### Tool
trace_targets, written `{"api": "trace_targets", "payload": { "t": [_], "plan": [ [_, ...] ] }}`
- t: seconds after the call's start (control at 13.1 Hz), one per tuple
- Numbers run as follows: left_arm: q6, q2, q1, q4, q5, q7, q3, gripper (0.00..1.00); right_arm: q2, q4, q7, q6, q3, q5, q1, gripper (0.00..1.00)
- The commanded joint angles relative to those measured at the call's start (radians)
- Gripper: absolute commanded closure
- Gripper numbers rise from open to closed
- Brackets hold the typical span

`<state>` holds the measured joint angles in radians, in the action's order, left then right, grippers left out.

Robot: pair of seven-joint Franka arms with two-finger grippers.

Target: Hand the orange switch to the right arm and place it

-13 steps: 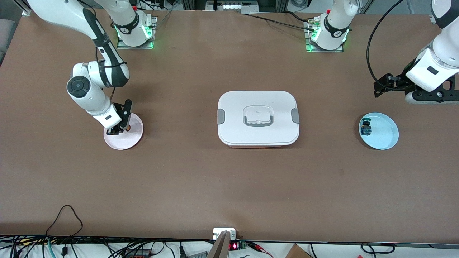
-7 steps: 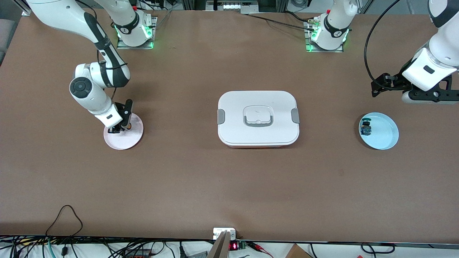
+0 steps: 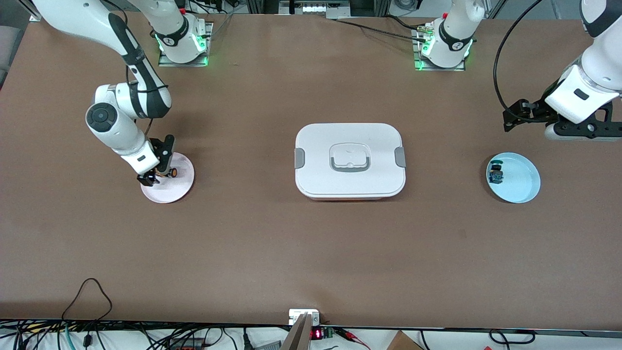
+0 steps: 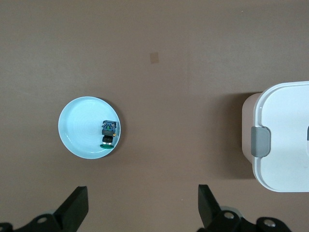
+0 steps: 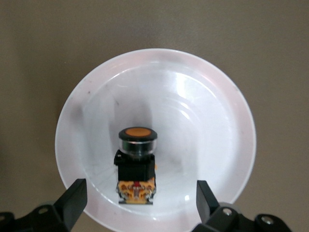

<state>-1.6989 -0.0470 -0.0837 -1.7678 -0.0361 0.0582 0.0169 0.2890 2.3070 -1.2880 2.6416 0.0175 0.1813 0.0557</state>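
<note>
The orange switch (image 5: 137,162) lies on its side in the pale pink plate (image 5: 217,96), black body with a round orange cap. In the front view the orange switch (image 3: 172,171) sits on the pink plate (image 3: 177,187) at the right arm's end of the table. My right gripper (image 3: 158,171) hangs just over it, open, and in the right wrist view the right gripper (image 5: 141,193) has a finger on either side of the switch without touching it. My left gripper (image 3: 512,118) waits open in the air, above the table beside the blue plate; the left wrist view shows the left gripper (image 4: 142,193) with nothing in it.
A light blue plate (image 3: 527,187) at the left arm's end holds a small part with a green top (image 3: 496,174). A white lidded box (image 3: 350,160) with grey clips stands at the table's middle. Both also show in the left wrist view: blue plate (image 4: 77,130), box (image 4: 285,135).
My right gripper has opened and let go of the orange switch, which now lies on the pink plate. The left arm shifted slightly on the level, then held still.
</note>
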Motion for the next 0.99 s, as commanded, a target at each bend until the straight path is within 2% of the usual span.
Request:
{"api": "trace_targets", "payload": {
  "t": [0.0, 0.15, 0.23, 0.38, 0.61, 0.76, 0.91],
  "plan": [
    [0.022, -0.004, -0.001, 0.016, 0.008, 0.011, 0.002, 0.0, -0.102, -0.038, 0.025, -0.125, -0.011, -0.032, -0.005, 0.0],
    [0.022, -0.004, 0.001, 0.016, 0.008, 0.011, 0.002, 0.0, -0.125, -0.145, 0.048, -0.271, -0.011, -0.161, 0.003, 0.0],
    [0.022, -0.002, 0.001, 0.016, 0.007, 0.009, 0.002, 0.0, -0.123, -0.216, 0.065, -0.363, -0.011, -0.198, 0.003, 0.0],
    [0.022, -0.002, 0.001, 0.016, 0.007, 0.011, 0.002, 0.0, -0.123, -0.348, 0.155, -0.51, -0.011, -0.215, 0.001, 0.0],
    [0.022, -0.002, 0.002, 0.016, 0.007, 0.009, 0.002, 0.0, -0.125, -0.487, 0.409, -0.691, -0.011, -0.239, 0.001, 0.0],
    [0.022, -0.002, 0.004, 0.016, 0.007, 0.009, 0.002, 0.0, -0.126, -0.534, 0.617, -0.756, -0.011, -0.33, 0.001, 0.0],
    [0.022, -0.002, 0.007, 0.016, 0.007, 0.009, 0.002, 0.0, -0.131, -0.555, 0.828, -0.817, -0.011, -0.359, 0.001, 0.0]
  ]
}}
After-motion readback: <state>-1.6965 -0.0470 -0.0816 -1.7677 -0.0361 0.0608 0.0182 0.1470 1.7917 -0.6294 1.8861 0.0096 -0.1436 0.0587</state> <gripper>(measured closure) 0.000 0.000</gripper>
